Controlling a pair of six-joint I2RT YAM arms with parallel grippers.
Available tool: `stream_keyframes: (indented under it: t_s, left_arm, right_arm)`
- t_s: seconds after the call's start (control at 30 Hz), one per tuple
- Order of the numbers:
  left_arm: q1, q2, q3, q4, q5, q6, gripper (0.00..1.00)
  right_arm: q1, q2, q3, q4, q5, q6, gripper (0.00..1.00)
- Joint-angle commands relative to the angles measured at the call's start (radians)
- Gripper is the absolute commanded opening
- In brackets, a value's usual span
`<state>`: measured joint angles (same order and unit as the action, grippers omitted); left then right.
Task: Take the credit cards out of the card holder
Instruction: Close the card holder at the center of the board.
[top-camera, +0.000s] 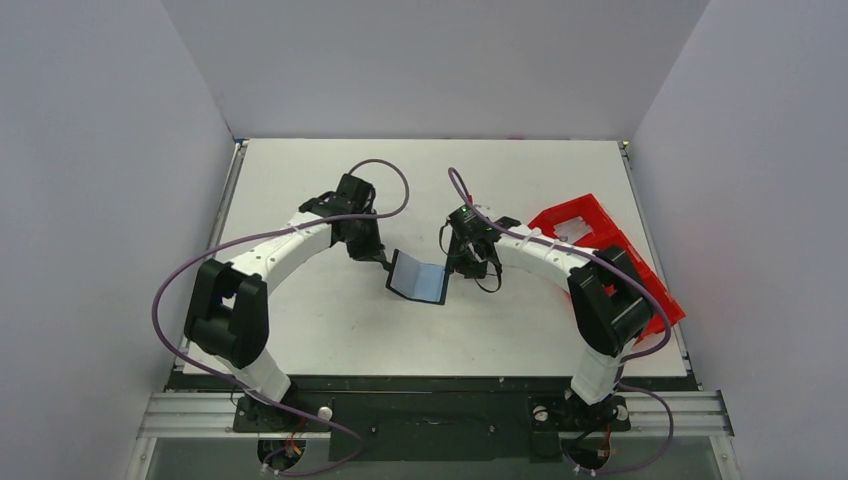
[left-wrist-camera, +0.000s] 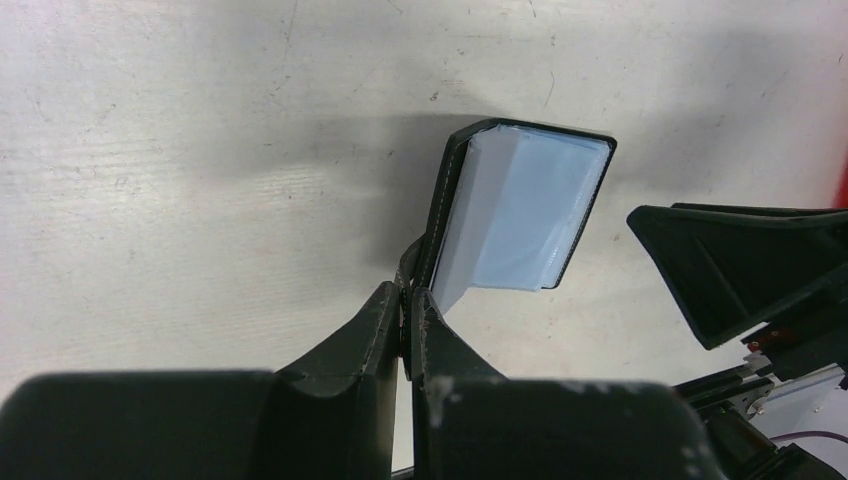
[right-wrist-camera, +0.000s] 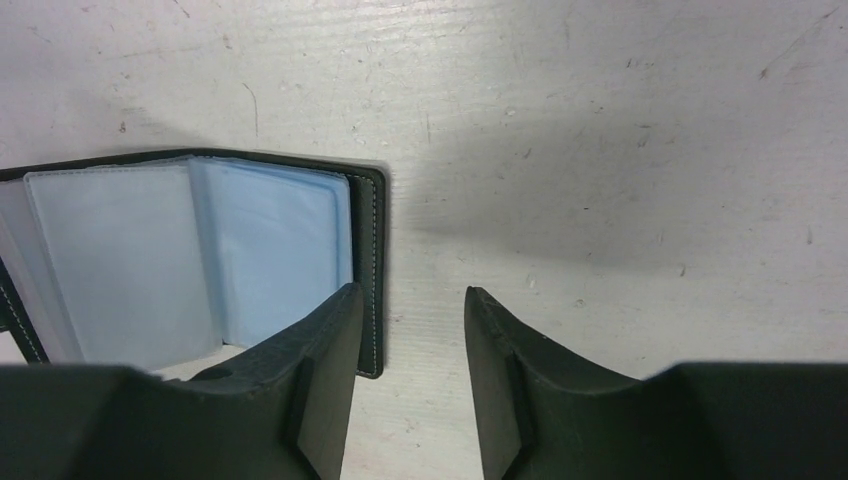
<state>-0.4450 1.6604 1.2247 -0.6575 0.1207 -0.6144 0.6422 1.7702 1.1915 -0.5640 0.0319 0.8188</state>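
Note:
The card holder (top-camera: 418, 277) lies spread open in the middle of the table, a black case with blue-grey clear sleeves inside (left-wrist-camera: 525, 210) (right-wrist-camera: 200, 260). My left gripper (top-camera: 385, 262) (left-wrist-camera: 410, 295) is shut on the thin black edge at the holder's left side, and that flap stands tilted up. My right gripper (top-camera: 470, 270) (right-wrist-camera: 412, 300) is open at the holder's right side. The stitched black right edge sits just inside its jaws, against the left finger (right-wrist-camera: 330, 350). I cannot make out any credit cards in the sleeves.
A red plastic compartment tray (top-camera: 600, 240) lies at the right edge of the table, partly under the right arm. The right gripper's black finger (left-wrist-camera: 740, 270) shows at the right of the left wrist view. Grey walls enclose the white table (top-camera: 300, 330).

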Motion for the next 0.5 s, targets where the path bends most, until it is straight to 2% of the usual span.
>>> stream_keyframes:
  t_s: [0.0,0.17,0.33,0.47]
  left_arm:
    - [-0.021,-0.025,0.056,-0.015,0.017,0.015,0.00]
    - [-0.065,-0.010,0.079,-0.011,0.021,0.005,0.00]
    - [-0.104,0.014,0.105,-0.003,0.028,-0.012,0.00]
    - [-0.124,0.026,0.123,-0.006,0.019,-0.020,0.00]
  right_arm:
    - [-0.004,0.006,-0.013,0.086,-0.022,0.054,0.36]
    - [-0.016,0.023,-0.033,0.128,-0.052,0.090,0.26]
    - [-0.017,0.046,-0.046,0.121,-0.043,0.114,0.08]
    - [-0.026,0.045,-0.069,0.115,-0.020,0.130,0.02]
